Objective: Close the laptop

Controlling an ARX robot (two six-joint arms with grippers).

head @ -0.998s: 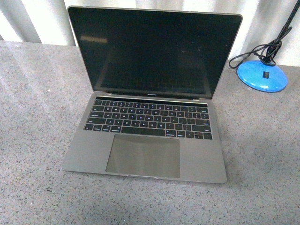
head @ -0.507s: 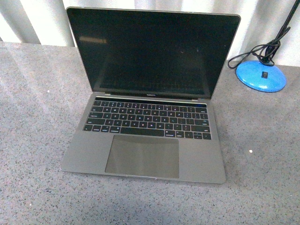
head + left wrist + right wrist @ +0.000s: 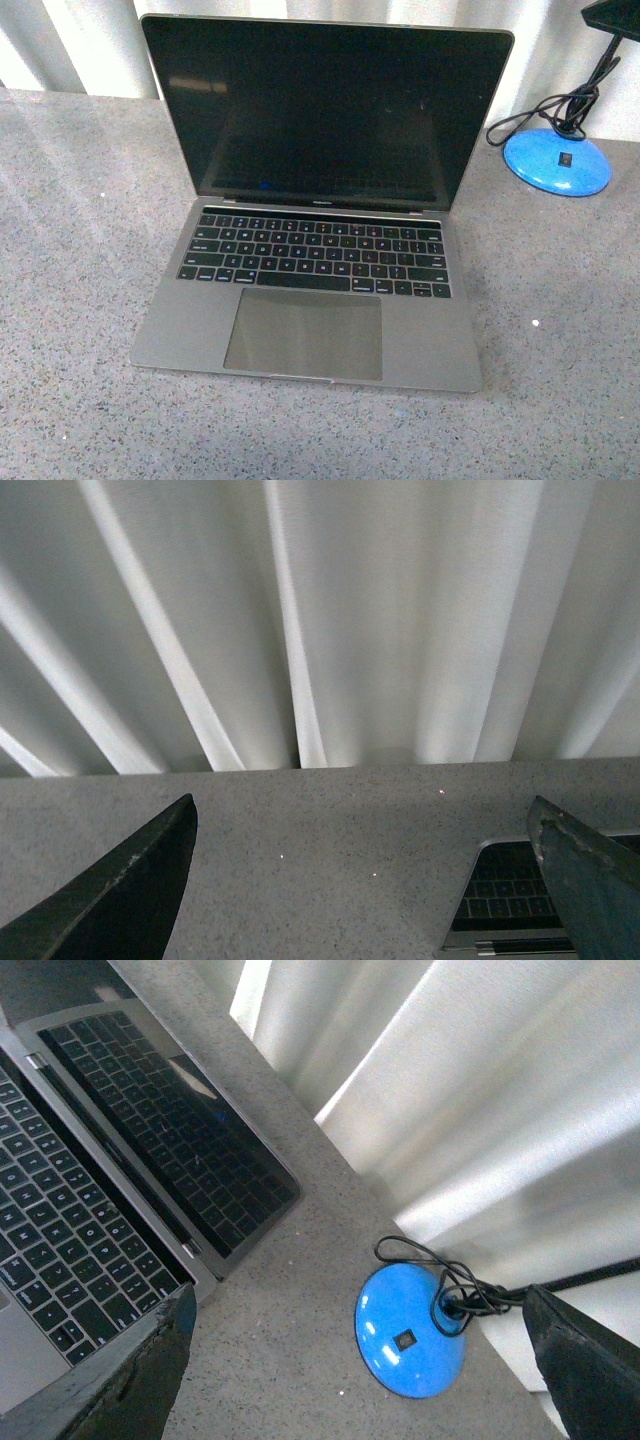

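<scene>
The speckled grey counter (image 3: pixel 80 420) is nearest you in the front view and runs across the bottom of the frame. The laptop (image 3: pixel 322 207) sits on it in the middle of the frame, its lid open and leaning a little back. Going away from you, you meet its trackpad (image 3: pixel 305 333), then the black keyboard (image 3: pixel 318 253). After that comes the dark screen (image 3: pixel 325 110), which fills the upper middle of the frame. Past the laptop, at the upper right, a blue lamp base (image 3: pixel 557 163) rests on the counter, apart from the laptop. A black cord (image 3: pixel 570 120) is looped at the far side of the base. A white curtain (image 3: pixel 80 50) closes off the back along the top of the frame.

Your left pincer (image 3: pixel 362 805) shows in its own wrist view. Its two dark fingers (image 3: pixel 120 900) stand wide apart, with only bare counter between them. A corner of the laptop's keyboard lies close by one finger, and the curtain hangs beyond.

Your right pincer (image 3: pixel 360 1292) is also spread wide and grips nothing. Its view looks down on the laptop's keys and screen beside one finger. The lamp base with its cord lies between the fingers, nearer the other one.
</scene>
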